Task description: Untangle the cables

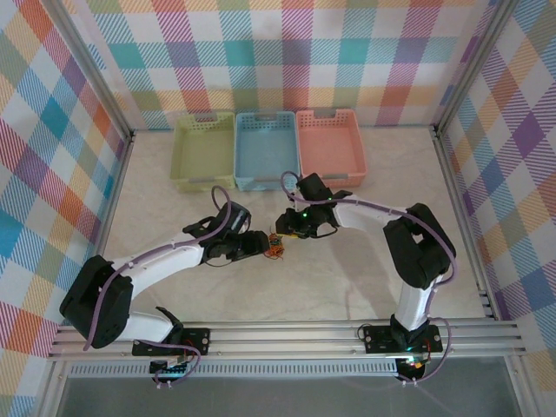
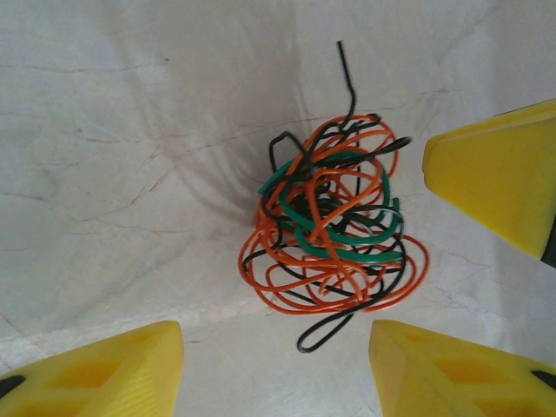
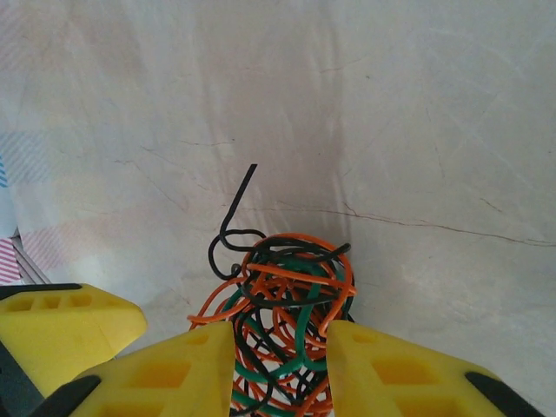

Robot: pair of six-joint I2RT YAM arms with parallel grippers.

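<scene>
The cables [image 1: 276,248] form one tight ball of orange, black and green wire on the pale table, between my two grippers. In the left wrist view the cables [image 2: 334,226] lie just ahead of my left gripper [image 2: 276,340], whose yellow fingers stand wide apart with nothing between them; a black loop reaches toward the gap. My right gripper [image 3: 280,337] has its two yellow fingers part open over the cables [image 3: 295,269]. One black end sticks up and away from the ball. My left gripper [image 1: 261,246] and right gripper [image 1: 287,233] nearly meet over the tangle.
Three bins stand side by side at the back: a green bin [image 1: 201,183], a blue bin [image 1: 265,185] and a pink bin [image 1: 330,176]. Checked walls enclose the table. A metal rail [image 1: 287,334] runs along the near edge.
</scene>
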